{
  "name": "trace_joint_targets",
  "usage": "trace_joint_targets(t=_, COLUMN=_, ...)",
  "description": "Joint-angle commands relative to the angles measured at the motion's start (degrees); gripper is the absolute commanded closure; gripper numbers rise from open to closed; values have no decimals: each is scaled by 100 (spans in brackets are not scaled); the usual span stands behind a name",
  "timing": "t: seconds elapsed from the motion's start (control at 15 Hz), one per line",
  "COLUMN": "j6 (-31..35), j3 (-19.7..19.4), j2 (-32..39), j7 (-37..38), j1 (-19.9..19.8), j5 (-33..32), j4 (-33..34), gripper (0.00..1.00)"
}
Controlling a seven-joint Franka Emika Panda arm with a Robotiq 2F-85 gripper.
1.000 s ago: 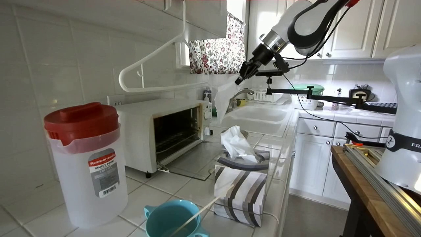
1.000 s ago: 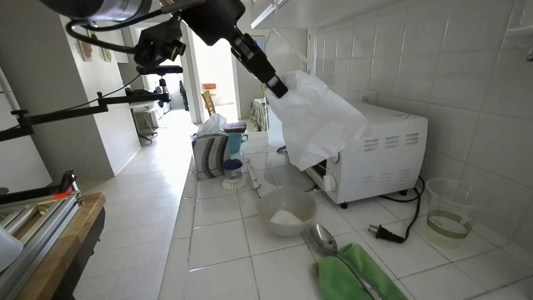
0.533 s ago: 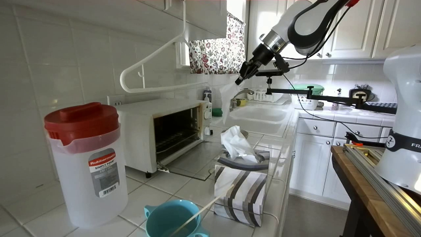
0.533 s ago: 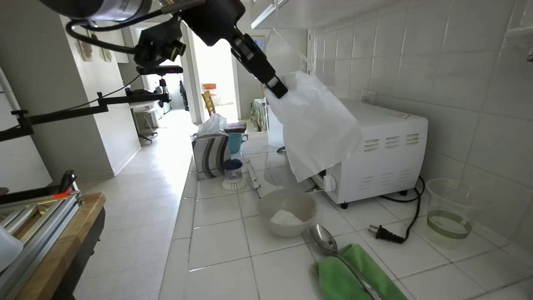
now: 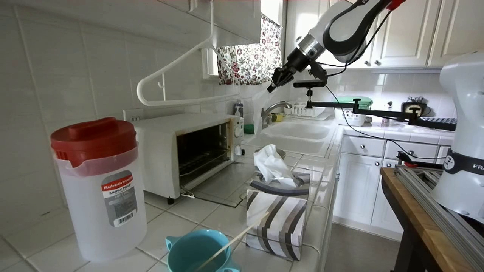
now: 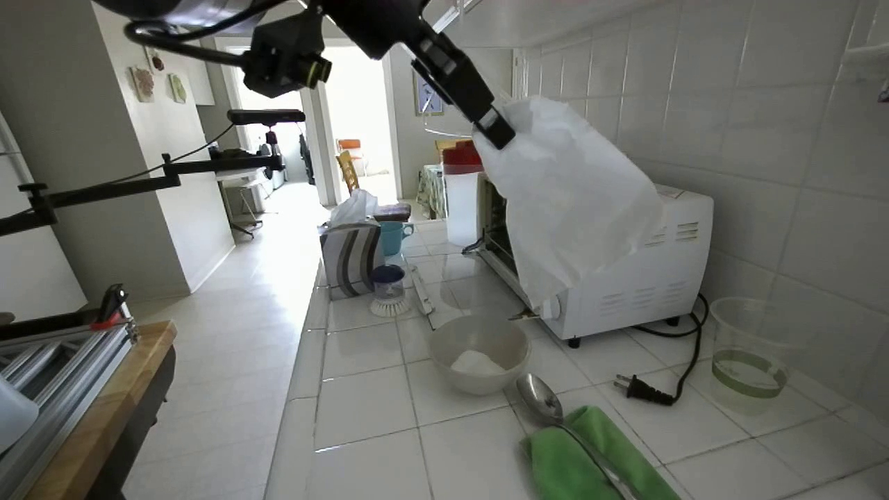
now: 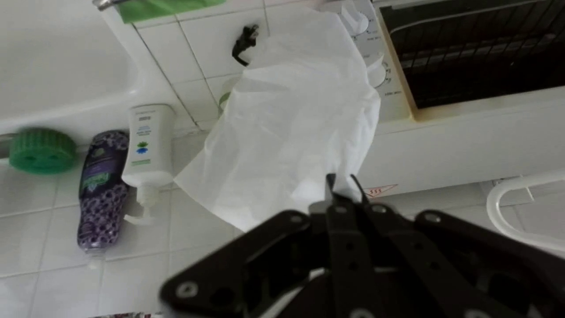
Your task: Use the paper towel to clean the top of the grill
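In an exterior view, a striped tissue box [image 6: 351,260] stands far left on the bench [image 6: 368,417]. Further right, the fingers [image 6: 494,128] are clamped on the paper towel [image 6: 562,201], which hangs before the white grill [image 6: 625,298] at right; whether these touch, I cannot tell.

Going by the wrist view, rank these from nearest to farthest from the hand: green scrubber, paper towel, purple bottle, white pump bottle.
1. Paper towel, hanging from the hand itself.
2. White pump bottle, left in the picture.
3. Purple bottle, just left of that.
4. Green scrubber, farthest left.
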Motion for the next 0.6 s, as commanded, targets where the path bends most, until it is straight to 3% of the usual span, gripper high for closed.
trace_joint_targets(t=0.0, j6=275, j3=-560, j2=195, j7=-290, j1=697, j5=57, j4=212, gripper=100)
trace_joint_targets(t=0.53, j6=775, j3=-2306, j2=151, j7=-469, j1=2687, j5=-301, j4=276, gripper=100)
